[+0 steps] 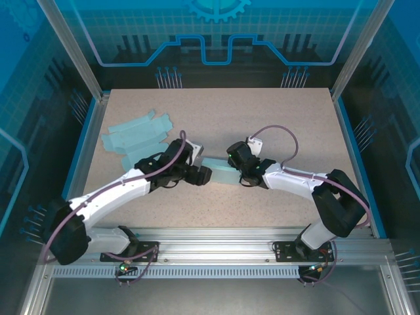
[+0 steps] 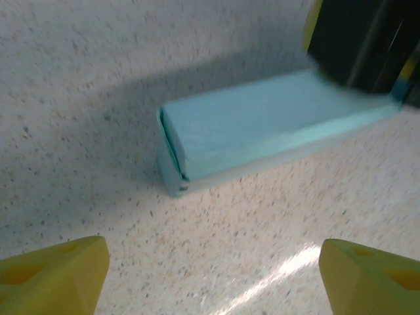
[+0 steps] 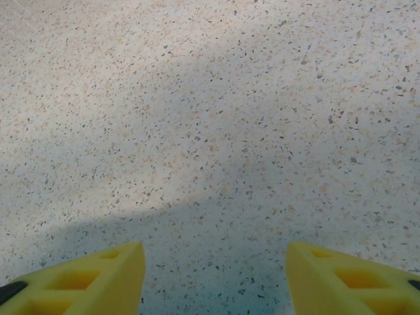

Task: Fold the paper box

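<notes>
**Top view.** The box (image 1: 220, 172) lies near the middle of the table (image 1: 275, 118). It is already a closed oblong, set between my left claw (image 1: 202, 175) and my right claw (image 1: 240, 172), with one claw just beside each end. A pile of flat sheets (image 1: 134, 139) in the same pale green lies well apart at the far left. I judge the folding to be at its last step: the shape is made and neither claw grips it.

**Left wrist view.** My left claw (image 2: 210, 282) is released, its yellow fingertips (image 2: 56, 275) wide apart with bare table between them. The box (image 2: 262, 131) lies ahead, clear of both. At its near end a flap seam stands slightly proud at the corner. The dark body of my right claw (image 2: 361, 39) sits at the far end; I cannot tell whether it touches.

**Right wrist view.** My right claw (image 3: 213, 279) is likewise released and grasps nothing.

**Next move, as I judge it.** Either press the near flap flush or draw both claws straight back, in both cases without nudging so light a box.

**Writing.** None can be read on the box or the sheets, and no brand shows.
</notes>
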You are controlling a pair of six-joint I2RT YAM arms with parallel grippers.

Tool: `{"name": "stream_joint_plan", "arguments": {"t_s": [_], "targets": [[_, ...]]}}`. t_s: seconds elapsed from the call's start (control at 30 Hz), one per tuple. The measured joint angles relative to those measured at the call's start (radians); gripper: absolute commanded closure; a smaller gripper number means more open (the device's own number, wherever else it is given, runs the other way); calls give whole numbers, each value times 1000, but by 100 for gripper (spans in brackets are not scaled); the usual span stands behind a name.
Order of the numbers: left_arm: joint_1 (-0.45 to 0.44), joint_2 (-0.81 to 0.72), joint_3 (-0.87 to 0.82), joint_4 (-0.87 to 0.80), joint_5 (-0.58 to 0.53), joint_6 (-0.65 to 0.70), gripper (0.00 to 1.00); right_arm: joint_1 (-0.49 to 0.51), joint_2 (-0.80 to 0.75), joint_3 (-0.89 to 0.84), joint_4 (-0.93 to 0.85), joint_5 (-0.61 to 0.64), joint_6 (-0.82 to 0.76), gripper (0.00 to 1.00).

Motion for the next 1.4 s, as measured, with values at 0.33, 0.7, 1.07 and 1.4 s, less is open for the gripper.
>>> {"name": "stream_joint_plan", "arguments": {"t_s": [0.33, 0.7, 1.07, 1.4], "targets": [[108, 60, -66, 298, 11, -169, 21, 6, 0, -2, 3, 11, 0, 41], [108, 223, -82, 419, 67, -223, 54, 16, -3, -12, 14, 29, 0, 41], [107, 194, -250, 710, 92, -293, 79, 21, -4, -19, 29, 29, 3, 41], [108, 195, -323, 851, 89, -337, 78, 21, -7, -19, 24, 28, -3, 40]]}}
